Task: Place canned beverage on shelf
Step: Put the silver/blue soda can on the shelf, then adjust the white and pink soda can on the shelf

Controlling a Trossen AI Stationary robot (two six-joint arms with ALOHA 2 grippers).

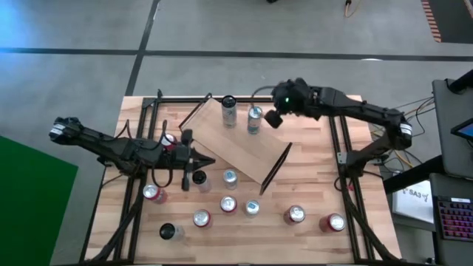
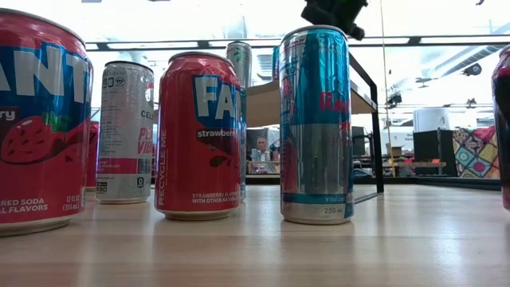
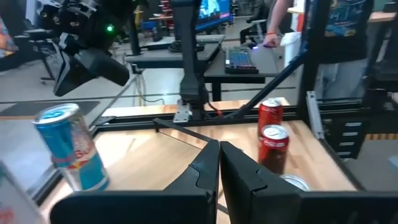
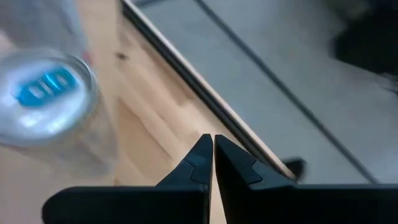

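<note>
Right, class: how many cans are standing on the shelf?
2: a dark can and a blue-silver can, side by side near one corner of the shelf. None appears hidden.

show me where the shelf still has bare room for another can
The shelf carries two cans, a dark-topped can and a blue-topped can, both at its far end. The plank from those cans to the near black end frame is bare. The tabletop's near side is crowded with cans.

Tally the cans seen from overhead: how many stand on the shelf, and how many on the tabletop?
Shelf cans, on the shelf: 2
Table cans, on the tabletop: 10, one partly hidden
Total: 12
</note>
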